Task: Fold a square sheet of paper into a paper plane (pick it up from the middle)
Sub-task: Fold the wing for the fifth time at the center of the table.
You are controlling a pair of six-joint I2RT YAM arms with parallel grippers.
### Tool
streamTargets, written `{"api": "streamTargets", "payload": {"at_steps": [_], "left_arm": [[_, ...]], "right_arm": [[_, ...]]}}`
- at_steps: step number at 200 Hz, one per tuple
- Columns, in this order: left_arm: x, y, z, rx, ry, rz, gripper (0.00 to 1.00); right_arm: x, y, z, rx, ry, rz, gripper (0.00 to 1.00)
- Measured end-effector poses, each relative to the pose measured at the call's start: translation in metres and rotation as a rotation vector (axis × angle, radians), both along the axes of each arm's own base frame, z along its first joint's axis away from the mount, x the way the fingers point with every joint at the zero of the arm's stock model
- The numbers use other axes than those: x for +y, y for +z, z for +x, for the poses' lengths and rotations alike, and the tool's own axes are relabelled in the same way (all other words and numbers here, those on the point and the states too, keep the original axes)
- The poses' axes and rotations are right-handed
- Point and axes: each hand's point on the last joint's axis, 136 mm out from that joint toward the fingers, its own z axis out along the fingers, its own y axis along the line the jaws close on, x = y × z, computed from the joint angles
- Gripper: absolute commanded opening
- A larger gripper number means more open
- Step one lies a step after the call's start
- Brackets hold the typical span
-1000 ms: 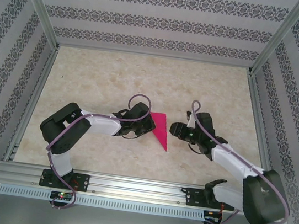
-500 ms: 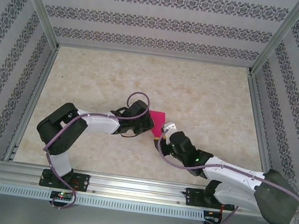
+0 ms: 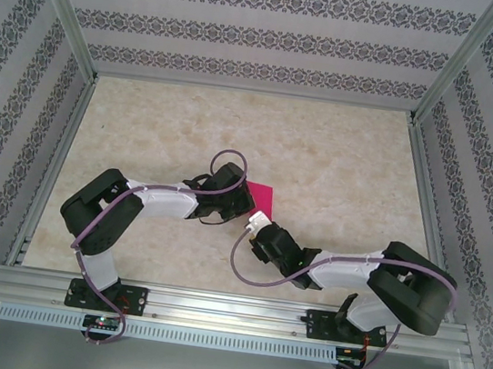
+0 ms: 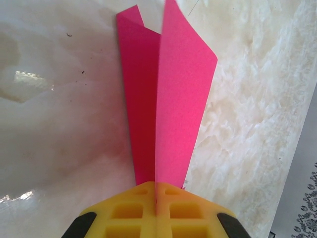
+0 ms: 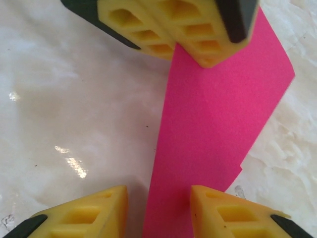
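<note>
The magenta-pink sheet of paper (image 4: 173, 99) is folded into a slim tapered shape with a centre crease, its two flaps standing apart at the far end. My left gripper (image 4: 156, 186) is shut on its narrow end at the crease. In the top view a small pink part of the paper (image 3: 260, 192) shows between the two wrists. My right gripper (image 5: 158, 198) is open and straddles the paper (image 5: 218, 124) from the opposite side. Its right finger is at the paper's edge and its left finger stands clear. The left gripper's yellow fingers (image 5: 198, 39) show at the top of the right wrist view.
The marbled tabletop (image 3: 325, 150) stretches wide behind the arms. Patterned walls and metal frame posts (image 3: 64, 12) enclose it. The aluminium rail (image 3: 229, 309) with both arm bases runs along the near edge. A purple cable (image 3: 232, 159) loops over the left wrist.
My right arm has swung left across the table, and its gripper now sits at the paper beside the left gripper. The left gripper has stayed shut on the paper, nearly in place.
</note>
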Motion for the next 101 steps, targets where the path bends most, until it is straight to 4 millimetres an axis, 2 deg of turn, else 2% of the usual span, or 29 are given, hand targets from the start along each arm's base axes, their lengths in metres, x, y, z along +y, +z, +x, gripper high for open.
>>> {"api": "streamTargets", "payload": {"at_steps": [30,101], "left_arm": [[0.001,0.000,0.000,0.008,-0.002,0.004,0.00],[0.003,0.000,0.001,0.012,-0.009,0.013,0.01]], "right_arm": [[0.013,0.008,0.008,-0.058,0.026,-0.009,0.32],[0.012,0.003,0.017,-0.109,0.008,-0.043,0.21]]}}
